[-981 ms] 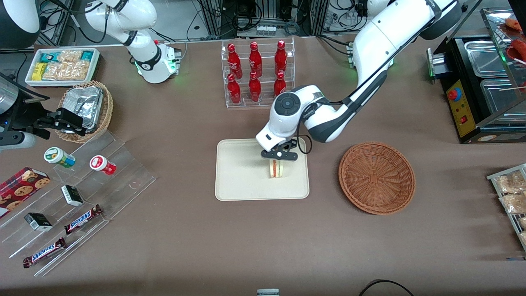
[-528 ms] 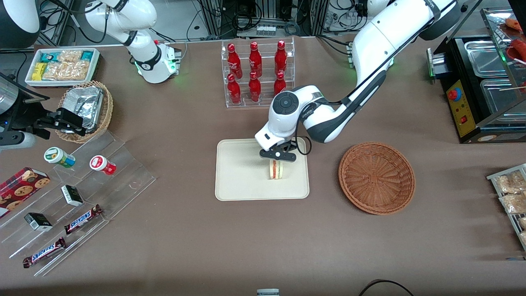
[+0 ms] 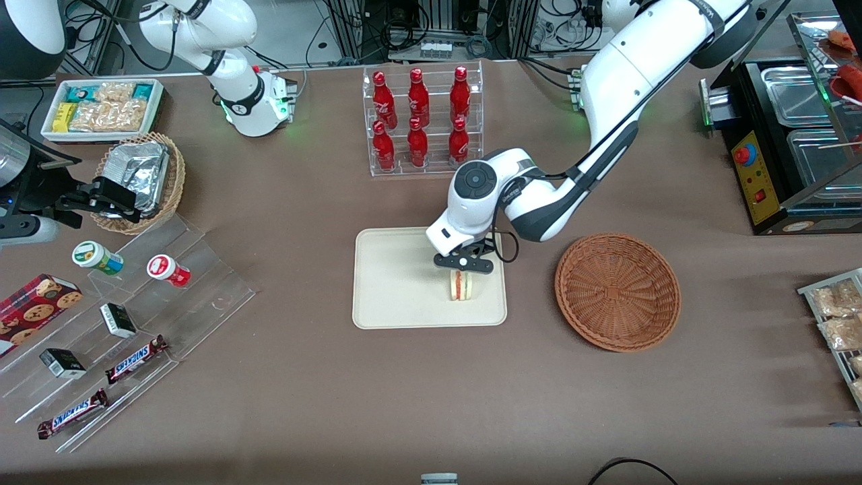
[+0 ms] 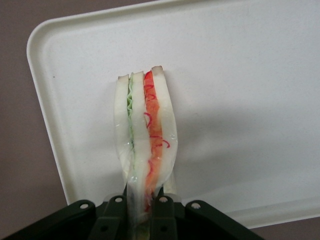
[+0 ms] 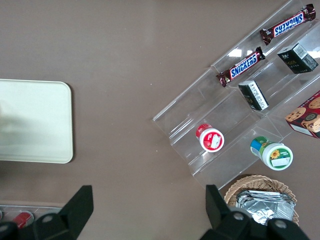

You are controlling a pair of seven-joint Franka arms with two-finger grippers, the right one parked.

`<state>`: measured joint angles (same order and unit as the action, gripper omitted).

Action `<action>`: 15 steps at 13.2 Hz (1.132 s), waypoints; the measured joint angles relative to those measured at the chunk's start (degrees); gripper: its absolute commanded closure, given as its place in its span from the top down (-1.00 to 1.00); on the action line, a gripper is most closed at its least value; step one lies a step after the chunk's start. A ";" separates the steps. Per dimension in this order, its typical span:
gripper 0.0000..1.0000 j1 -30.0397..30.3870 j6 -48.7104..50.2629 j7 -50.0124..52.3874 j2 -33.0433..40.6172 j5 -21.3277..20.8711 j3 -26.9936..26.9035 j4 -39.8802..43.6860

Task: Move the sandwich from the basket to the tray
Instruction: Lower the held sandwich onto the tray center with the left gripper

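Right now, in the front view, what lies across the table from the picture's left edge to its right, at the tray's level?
Clear acrylic step shelf → tray → gripper shut on the sandwich over the tray → reddish-brown wicker basket → rack of snack packets.

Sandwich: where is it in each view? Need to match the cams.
Front view: sandwich stands on edge over the tray, toward the wicker basket, the pincer shut on it.
Left wrist view: sandwich in the pincer.
Right wrist view: not in it.
Shared landmark: the tray.

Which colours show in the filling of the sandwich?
Red-pink and green between white bread; the left wrist view shows the sandwich best, held in the tool.
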<state>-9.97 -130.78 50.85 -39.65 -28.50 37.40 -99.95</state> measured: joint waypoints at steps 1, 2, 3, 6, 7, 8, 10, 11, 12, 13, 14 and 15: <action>-1.00 -0.01 -0.04 0.00 -0.32 -0.01 0.00 0.18; -1.00 -0.02 -0.04 0.00 -0.47 -0.01 0.00 0.43; -0.26 -0.03 -0.04 0.00 -0.50 -0.01 0.01 0.62; 1.00 -0.05 -0.04 0.05 -0.50 -0.01 0.01 1.05; 1.00 -0.05 -0.04 0.21 -0.51 0.00 0.02 1.18; 1.00 -0.05 -0.04 0.68 -0.51 0.00 0.02 1.28; 1.00 -0.04 -0.02 2.26 -0.51 0.00 0.02 1.59; 1.00 -0.03 0.11 2.77 -0.51 0.00 0.01 1.89; 1.00 0.01 0.67 3.07 -0.50 0.00 0.02 2.26; 1.00 0.07 2.21 3.31 -0.47 0.00 0.02 2.95; 1.00 0.13 4.67 3.49 -0.33 0.00 0.03 4.29; 1.00 0.15 8.60 3.52 -0.14 0.00 0.06 6.41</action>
<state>-9.82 -122.18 54.37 -39.80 -28.50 37.46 -93.54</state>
